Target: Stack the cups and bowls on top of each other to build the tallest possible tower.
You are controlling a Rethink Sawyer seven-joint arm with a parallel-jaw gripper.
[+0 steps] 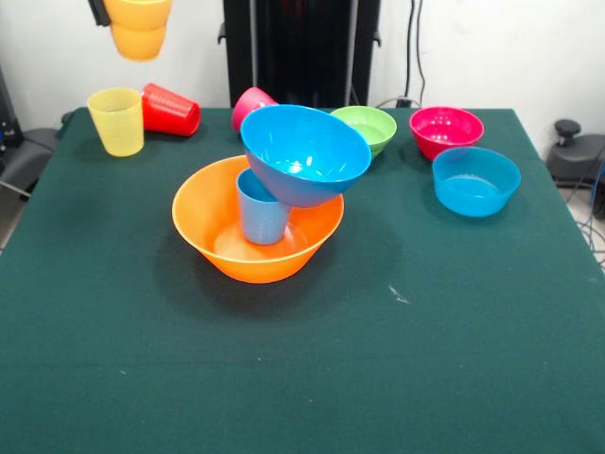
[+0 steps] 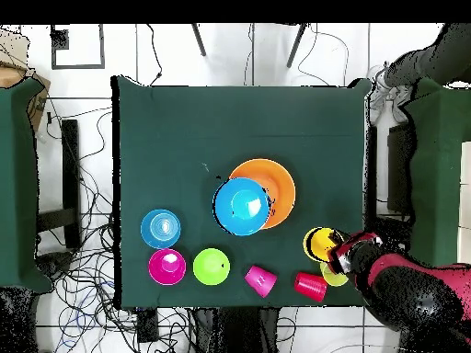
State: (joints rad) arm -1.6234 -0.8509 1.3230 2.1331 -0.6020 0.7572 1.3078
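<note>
The tower stands mid-table: a large orange bowl (image 1: 223,248) (image 2: 281,184) holds an upright light blue cup (image 1: 260,213), and a large blue bowl (image 1: 304,153) (image 2: 242,206) rests tilted on that cup. An orange cup (image 1: 139,26) (image 2: 322,244) hangs in the air above the far left corner, with my gripper (image 1: 104,9) (image 2: 340,251) shut on its rim. Below it a yellow cup (image 1: 117,120) (image 2: 335,275) stands upright. A red cup (image 1: 172,109) (image 2: 310,286) and a pink cup (image 1: 250,102) (image 2: 260,279) lie on their sides.
A green bowl (image 1: 367,128) (image 2: 212,266), a magenta bowl (image 1: 445,130) (image 2: 166,266) and a small blue bowl (image 1: 475,180) (image 2: 161,228) sit along the far right. The green table (image 1: 302,378) stretches toward the camera. What looks like a person's sleeve (image 2: 428,57) shows at one corner.
</note>
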